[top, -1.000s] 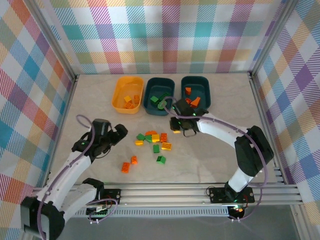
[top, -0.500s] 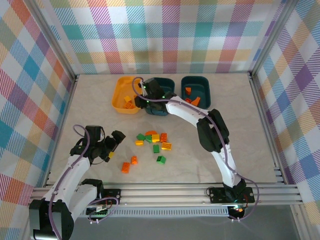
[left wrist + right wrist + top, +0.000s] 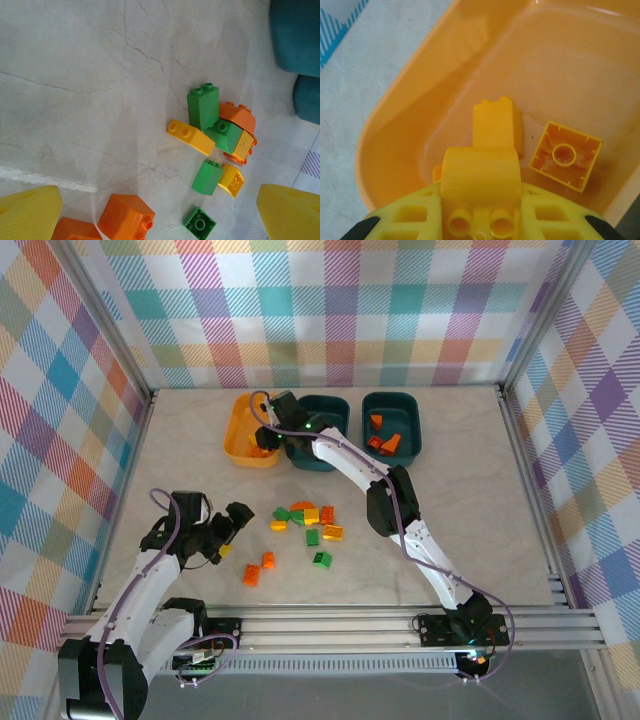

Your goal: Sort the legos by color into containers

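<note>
right end effector (image 3: 272, 422): clamped on glossy rounded yellow brick (image 3: 480, 172), over smooth yellow tub (image 3: 400, 120), fingers (image 3: 410, 220) partly cut off
left end effector (image 3: 230, 528): wide open, near studded legos (image 3: 210, 120) on marbled bench (image 3: 75, 75)

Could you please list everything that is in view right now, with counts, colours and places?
yellow-orange tub: one, left end of the tub row
middle teal tub: one, teal, partly under the right arm
right teal tub: one, teal, right end of the row
loose bricks: about eleven, yellow, green, orange, table centre
tub bricks: at least two, yellow-orange, in the yellow-orange tub
orange-red bricks: about three, in the right teal tub
table: one, pale marbled
held brick: one, yellow, over the yellow-orange tub
left gripper: open, near left
right gripper: shut on the held brick
</note>
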